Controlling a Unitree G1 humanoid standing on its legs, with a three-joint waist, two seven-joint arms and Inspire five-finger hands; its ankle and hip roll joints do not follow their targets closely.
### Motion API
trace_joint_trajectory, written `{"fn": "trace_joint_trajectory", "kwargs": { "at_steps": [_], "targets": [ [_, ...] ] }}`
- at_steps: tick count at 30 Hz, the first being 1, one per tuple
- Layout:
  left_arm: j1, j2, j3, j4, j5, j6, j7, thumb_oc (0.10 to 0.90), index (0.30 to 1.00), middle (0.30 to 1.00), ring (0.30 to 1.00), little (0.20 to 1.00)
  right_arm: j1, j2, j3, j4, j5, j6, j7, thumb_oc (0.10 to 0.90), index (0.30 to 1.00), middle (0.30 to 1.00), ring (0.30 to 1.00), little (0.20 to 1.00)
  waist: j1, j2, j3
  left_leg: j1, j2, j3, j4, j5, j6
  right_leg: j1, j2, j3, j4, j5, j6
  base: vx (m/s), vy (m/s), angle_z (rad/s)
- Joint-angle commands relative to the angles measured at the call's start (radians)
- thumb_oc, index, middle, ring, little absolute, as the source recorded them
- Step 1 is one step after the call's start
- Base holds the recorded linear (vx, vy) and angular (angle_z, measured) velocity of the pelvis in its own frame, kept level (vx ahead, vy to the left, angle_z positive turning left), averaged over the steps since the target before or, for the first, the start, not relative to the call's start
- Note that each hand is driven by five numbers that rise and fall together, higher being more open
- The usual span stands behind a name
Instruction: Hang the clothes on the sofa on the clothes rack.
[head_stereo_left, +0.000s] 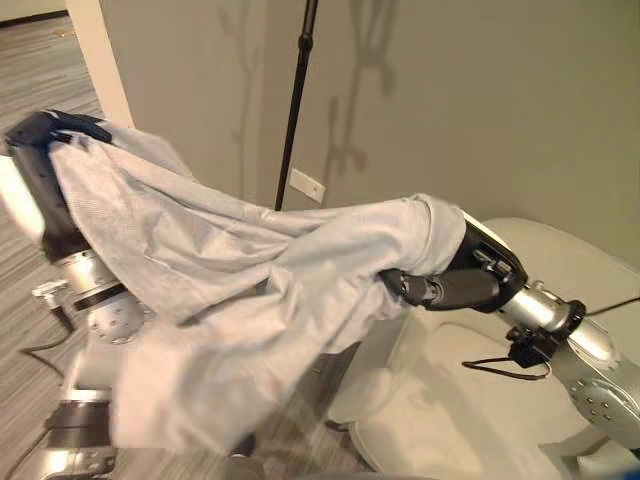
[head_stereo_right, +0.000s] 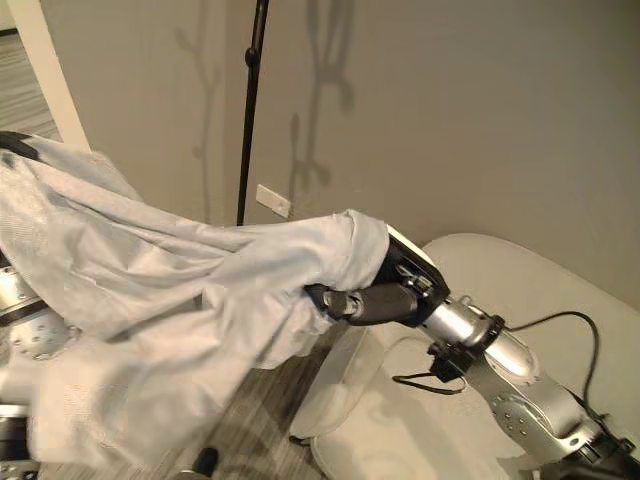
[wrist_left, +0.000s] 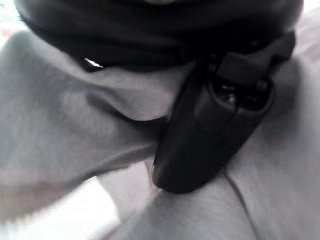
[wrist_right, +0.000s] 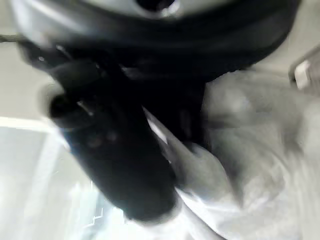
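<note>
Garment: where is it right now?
In the eye views, the grey garment is off the sofa, stretched in the air between the left hand at left and the right hand at centre, in front of the rack's black pole.

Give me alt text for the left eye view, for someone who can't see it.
A pale grey garment hangs stretched between the robot's two raised hands, the left hand gripping one end and the right hand closed on the other. Behind stands a thin black clothes rack pole against a beige wall, with a cream sofa below the right arm.
</note>
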Motion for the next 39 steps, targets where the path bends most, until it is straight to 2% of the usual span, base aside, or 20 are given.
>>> {"fn": "trace_joint_trajectory", "kwargs": {
  "at_steps": [1, 2, 3, 4, 5, 6, 11, 12, 13, 15, 16, 20, 22, 23, 24, 26, 31, 32, 36, 39],
  "targets": [
    [-0.063, 0.036, 0.026, -0.086, 0.067, -0.118, 0.005, 0.4, 0.3, 0.3, 0.3, 0.3, -0.083, -0.085, -0.108, -0.063, -0.099, -0.125, 0.01, 0.4, 0.3, 0.3, 0.3, 0.3, 0.007, 0.024, -0.1, 0.074, -0.007, 0.017, -0.027, -0.109, 0.002, -0.038, 0.09, 0.039, 0.072, -0.052, -0.003, 0.04, 0.145, -0.01],
    [-0.063, 0.033, 0.026, -0.088, 0.067, -0.118, 0.004, 0.4, 0.3, 0.3, 0.3, 0.3, -0.075, -0.087, -0.115, -0.066, -0.099, -0.124, 0.009, 0.4, 0.3, 0.3, 0.3, 0.3, 0.007, 0.026, -0.102, 0.07, -0.006, 0.016, -0.027, -0.105, 0.002, -0.041, 0.091, 0.037, 0.07, -0.047, -0.005, 0.02, 0.043, 0.01],
    [-0.032, 0.019, 0.041, -0.102, 0.074, -0.109, -0.005, 0.4, 0.3, 0.3, 0.3, 0.3, -0.026, -0.149, -0.15, -0.091, -0.12, -0.131, 0.02, 0.4, 0.3, 0.3, 0.3, 0.3, -0.002, 0.028, -0.098, 0.07, -0.013, 0.006, -0.027, -0.102, 0.002, -0.061, 0.177, 0.035, 0.07, -0.118, -0.029, 0.0, 0.016, 0.03],
    [-0.029, 0.011, 0.039, -0.096, 0.075, -0.106, -0.003, 0.4, 0.3, 0.3, 0.3, 0.3, -0.014, -0.169, -0.155, -0.092, -0.122, -0.133, 0.023, 0.4, 0.3, 0.3, 0.3, 0.3, -0.005, 0.029, -0.093, 0.061, -0.022, -0.004, -0.027, -0.089, 0.002, -0.073, 0.226, 0.041, 0.063, -0.133, -0.044, 0.01, 0.017, 0.07],
    [-0.029, 0.01, 0.039, -0.096, 0.075, -0.106, -0.003, 0.4, 0.3, 0.3, 0.3, 0.3, -0.012, -0.169, -0.157, -0.093, -0.122, -0.133, 0.023, 0.4, 0.3, 0.3, 0.3, 0.3, -0.006, 0.029, -0.094, 0.06, -0.022, -0.005, -0.027, -0.088, 0.002, -0.073, 0.226, 0.04, 0.061, -0.131, -0.044, -0.01, 0.02, 0.16],
    [0.0, 0.0, 0.062, -0.079, 0.071, -0.099, 0.004, 0.4, 0.3, 0.3, 0.3, 0.3, -0.003, -0.185, -0.174, -0.089, -0.126, -0.141, 0.028, 0.4, 0.3, 0.3, 0.3, 0.3, -0.015, 0.026, -0.079, 0.061, -0.044, -0.017, -0.027, -0.082, 0.003, -0.094, 0.309, 0.06, 0.057, -0.159, -0.053, -0.01, 0.016, 0.22],
    [0.095, -0.055, 0.131, -0.058, 0.038, -0.106, -0.008, 0.4, 0.3, 0.3, 0.3, 0.3, 0.041, -0.179, -0.23, -0.051, -0.271, -0.147, -0.063, 0.4, 0.3, 0.3, 0.3, 0.3, -0.03, 0.025, -0.085, 0.06, -0.074, -0.014, -0.027, -0.079, -0.005, -0.037, 0.351, 0.041, -0.08, -0.158, -0.087, 0.02, -0.007, 0.1],
    [0.148, -0.087, 0.175, -0.064, -0.007, -0.127, -0.005, 0.4, 0.3, 0.3, 0.3, 0.3, 0.082, -0.167, -0.268, -0.033, -0.381, -0.145, -0.114, 0.4, 0.3, 0.3, 0.3, 0.3, -0.039, 0.044, -0.104, 0.052, -0.069, -0.004, -0.027, -0.08, -0.007, -0.025, 0.368, 0.066, -0.135, -0.139, -0.082, 0.09, -0.038, 0.16],
    [0.152, -0.09, 0.176, -0.068, -0.01, -0.128, -0.008, 0.4, 0.3, 0.3, 0.3, 0.3, 0.092, -0.167, -0.274, -0.039, -0.389, -0.144, -0.12, 0.4, 0.3, 0.3, 0.3, 0.3, -0.037, 0.047, -0.108, 0.05, -0.068, -0.002, -0.027, -0.081, -0.007, -0.023, 0.37, 0.067, -0.143, -0.134, -0.082, 0.12, -0.011, 0.04],
    [0.224, -0.13, 0.221, -0.081, -0.029, -0.133, -0.02, 0.4, 0.3, 0.3, 0.3, 0.3, 0.165, -0.102, -0.338, -0.053, -0.56, -0.117, -0.181, 0.4, 0.3, 0.3, 0.3, 0.3, -0.047, 0.071, -0.138, 0.043, -0.062, 0.02, -0.027, -0.086, 0.001, -0.001, 0.376, 0.089, -0.206, -0.113, -0.081, 0.09, 0.004, -0.13],
    [0.241, -0.138, 0.235, -0.076, -0.034, -0.137, -0.017, 0.4, 0.3, 0.3, 0.3, 0.3, 0.174, -0.04, -0.354, -0.056, -0.657, -0.114, -0.212, 0.4, 0.3, 0.3, 0.3, 0.3, -0.055, 0.094, -0.154, 0.045, -0.059, 0.03, -0.027, -0.089, 0.008, 0.01, 0.38, 0.104, -0.236, -0.106, -0.08, 0.07, 0.004, -0.24],
    [0.222, -0.135, 0.211, -0.094, -0.001, -0.122, -0.003, 0.4, 0.3, 0.3, 0.3, 0.3, 0.125, 0.122, -0.334, -0.046, -0.879, -0.115, -0.358, 0.4, 0.3, 0.3, 0.3, 0.3, -0.046, 0.119, -0.146, 0.042, -0.043, 0.061, 0.002, -0.091, 0.012, 0.041, 0.38, 0.111, -0.271, -0.095, -0.079, 0.03, 0.003, -0.21],
    [0.164, -0.126, 0.174, -0.085, 0.027, -0.117, 0.02, 0.4, 0.3, 0.3, 0.3, 0.3, 0.074, 0.178, -0.326, -0.032, -1.017, -0.115, -0.444, 0.4, 0.3, 0.3, 0.3, 0.3, -0.047, 0.116, -0.104, -0.026, -0.016, 0.147, 0.106, -0.108, -0.017, 0.059, 0.354, 0.074, -0.277, -0.1, -0.075, -0.1, 0.027, -0.08],
    [0.155, -0.122, 0.173, -0.08, 0.031, -0.118, 0.024, 0.4, 0.3, 0.3, 0.3, 0.3, 0.065, 0.182, -0.321, -0.026, -1.027, -0.117, -0.453, 0.4, 0.3, 0.3, 0.3, 0.3, -0.049, 0.112, -0.1, -0.043, -0.019, 0.147, 0.125, -0.108, -0.017, 0.053, 0.352, 0.071, -0.277, -0.094, -0.075, -0.17, 0.079, 0.33],
    [0.117, -0.124, 0.147, -0.075, 0.054, -0.112, 0.04, 0.4, 0.3, 0.3, 0.3, 0.3, 0.036, 0.224, -0.314, -0.007, -1.177, -0.092, -0.557, 0.4, 0.3, 0.3, 0.3, 0.3, -0.066, 0.113, -0.082, -0.076, 0.059, 0.305, 0.164, -0.107, -0.02, 0.06, 0.329, 0.032, -0.286, -0.093, -0.071, -0.13, 0.06, 0.56],
    [0.114, -0.127, 0.154, -0.079, 0.068, -0.105, 0.051, 0.4, 0.3, 0.3, 0.3, 0.3, 0.026, 0.283, -0.304, -0.004, -1.27, -0.072, -0.598, 0.4, 0.3, 0.3, 0.3, 0.3, -0.065, 0.116, -0.088, -0.071, 0.09, 0.344, 0.16, -0.113, -0.015, 0.064, 0.324, 0.028, -0.292, -0.094, -0.068, -0.04, 0.06, 0.86],
    [0.044, -0.07, 0.161, -0.024, 0.09, -0.082, 0.115, 0.4, 0.3, 0.3, 0.3, 0.3, -0.069, 0.304, -0.277, 0.052, -1.382, -0.031, -0.694, 0.4, 0.3, 0.3, 0.3, 0.3, -0.05, 0.111, -0.104, -0.083, 0.127, 0.232, 0.09, -0.047, -0.049, 0.068, 0.316, 0.046, -0.29, -0.101, -0.066, 0.1, 0.099, 0.16],
    [-0.007, -0.035, 0.14, 0.002, 0.102, -0.067, 0.14, 0.4, 0.3, 0.3, 0.3, 0.3, -0.129, 0.298, -0.252, 0.102, -1.401, -0.01, -0.755, 0.4, 0.3, 0.3, 0.3, 0.3, -0.033, 0.107, -0.094, -0.12, 0.168, 0.163, 0.048, 0.013, -0.076, 0.081, 0.308, 0.058, -0.285, -0.113, -0.063, 0.11, 0.113, -0.04],
    [-0.085, -0.007, 0.089, 0.043, 0.161, -0.044, 0.17, 0.4, 0.3, 0.3, 0.3, 0.3, -0.206, 0.328, -0.243, 0.137, -1.493, 0.042, -0.854, 0.4, 0.3, 0.3, 0.3, 0.3, -0.027, 0.126, -0.085, -0.141, 0.204, 0.15, -0.021, 0.033, -0.094, 0.119, 0.293, 0.058, -0.274, -0.146, -0.047, 0.16, 0.208, -0.12],
    [-0.078, -0.014, 0.084, 0.05, 0.184, -0.038, 0.192, 0.4, 0.3, 0.3, 0.3, 0.3, -0.193, 0.337, -0.289, 0.134, -1.581, 0.09, -0.915, 0.4, 0.3, 0.3, 0.3, 0.3, -0.033, 0.146, -0.115, -0.119, 0.188, 0.139, -0.018, 0.032, -0.096, 0.138, 0.271, 0.067, -0.272, -0.151, -0.037, 0.21, 0.266, -0.02]
  ]
}}
